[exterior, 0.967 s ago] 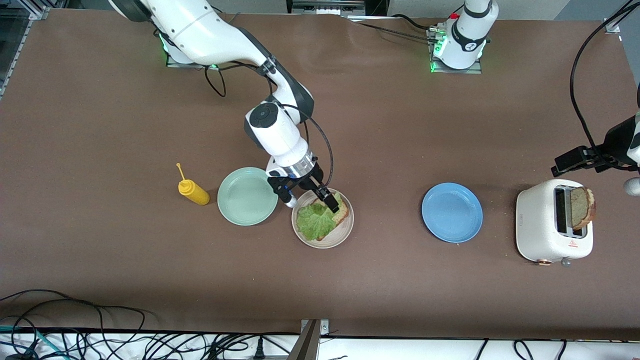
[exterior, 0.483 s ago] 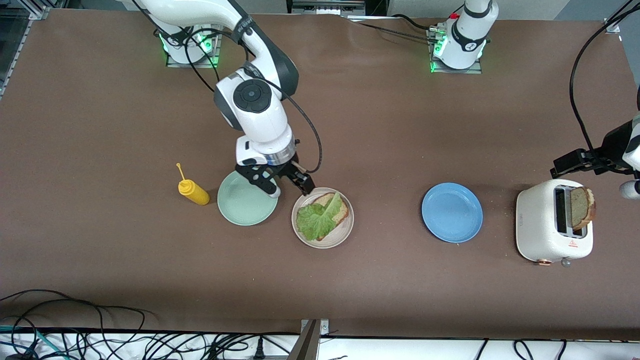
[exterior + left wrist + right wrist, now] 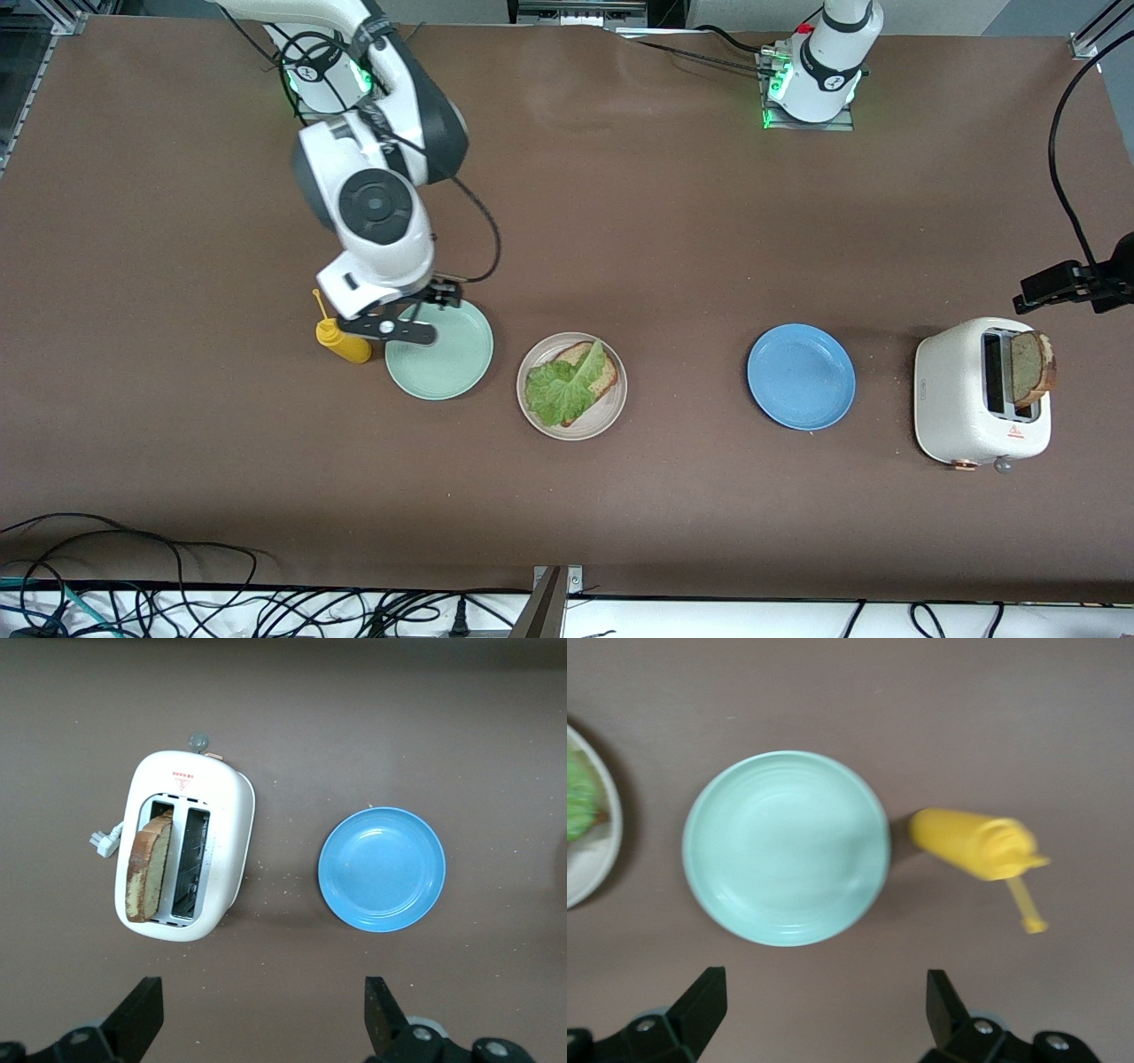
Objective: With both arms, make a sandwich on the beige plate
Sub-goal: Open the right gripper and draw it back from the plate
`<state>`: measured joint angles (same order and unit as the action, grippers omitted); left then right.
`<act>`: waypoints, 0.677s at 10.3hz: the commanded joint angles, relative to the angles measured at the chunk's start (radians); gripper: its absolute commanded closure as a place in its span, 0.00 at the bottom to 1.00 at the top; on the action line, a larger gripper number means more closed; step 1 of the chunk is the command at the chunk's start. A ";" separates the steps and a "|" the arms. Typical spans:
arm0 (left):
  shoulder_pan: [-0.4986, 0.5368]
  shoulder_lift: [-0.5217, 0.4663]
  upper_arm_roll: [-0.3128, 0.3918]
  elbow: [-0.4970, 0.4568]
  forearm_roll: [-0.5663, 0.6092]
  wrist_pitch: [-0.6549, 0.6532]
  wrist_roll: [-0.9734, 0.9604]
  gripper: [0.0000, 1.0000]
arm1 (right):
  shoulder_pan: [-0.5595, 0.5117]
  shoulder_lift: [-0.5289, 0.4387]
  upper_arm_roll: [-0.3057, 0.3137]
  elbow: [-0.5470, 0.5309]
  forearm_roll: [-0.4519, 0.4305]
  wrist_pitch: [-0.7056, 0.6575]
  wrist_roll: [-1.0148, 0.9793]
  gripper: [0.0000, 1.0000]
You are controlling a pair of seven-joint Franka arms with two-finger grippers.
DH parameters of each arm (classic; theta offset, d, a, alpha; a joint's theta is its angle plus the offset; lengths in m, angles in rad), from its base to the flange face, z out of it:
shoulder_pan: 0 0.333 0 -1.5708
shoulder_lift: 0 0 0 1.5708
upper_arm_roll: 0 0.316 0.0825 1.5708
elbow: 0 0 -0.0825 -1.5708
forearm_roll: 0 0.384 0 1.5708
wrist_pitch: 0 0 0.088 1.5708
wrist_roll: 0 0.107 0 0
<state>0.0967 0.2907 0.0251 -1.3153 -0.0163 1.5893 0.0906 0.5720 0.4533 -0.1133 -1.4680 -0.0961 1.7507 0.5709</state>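
We see a matte brown tabletop [image 3: 673, 221] with no pattern. On it a plain cream-beige plate [image 3: 611, 409] carries brown bread [image 3: 602, 383] with a dark crust under ruffled green lettuce [image 3: 558, 392]. The mint-green plate [image 3: 452, 368] and the blue plate [image 3: 801, 377] are plain. The bottle [image 3: 344, 340] is yellow. The toaster [image 3: 952, 399] is off-white, with a brown slice [image 3: 1030, 365] in its slot. Both arms are glossy white with black joints.

3 plates: beige [image 3: 614, 408], mint [image 3: 438, 365], blue [image 3: 801, 377]. 2 bread slices: 1 on beige plate [image 3: 601, 379], 1 in toaster [image 3: 1031, 367]. 1 lettuce leaf [image 3: 560, 391]. 1 toaster [image 3: 961, 399]. 1 yellow bottle [image 3: 344, 340]. 2 arms, 1 claw each: right [image 3: 390, 329], left [image 3: 264, 1014]. 1 desk [image 3: 673, 221].
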 commanded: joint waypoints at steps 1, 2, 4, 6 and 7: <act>0.043 0.046 -0.004 0.008 0.027 0.004 0.084 0.00 | 0.009 -0.071 -0.078 -0.028 -0.011 -0.077 -0.203 0.00; 0.064 0.070 -0.004 0.008 0.071 0.032 0.118 0.01 | 0.009 -0.088 -0.132 -0.029 -0.008 -0.120 -0.356 0.00; 0.098 0.128 -0.004 0.007 0.121 0.069 0.216 0.01 | 0.009 -0.163 -0.219 -0.093 0.004 -0.161 -0.546 0.00; 0.130 0.188 -0.004 0.007 0.121 0.133 0.270 0.01 | 0.006 -0.250 -0.282 -0.208 0.016 -0.137 -0.639 0.00; 0.132 0.215 -0.004 0.007 0.122 0.158 0.290 0.01 | 0.006 -0.266 -0.330 -0.239 0.033 -0.140 -0.737 0.00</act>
<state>0.2239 0.4720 0.0268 -1.3198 0.0800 1.7187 0.3367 0.5671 0.2632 -0.3896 -1.6034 -0.0887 1.5915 -0.0626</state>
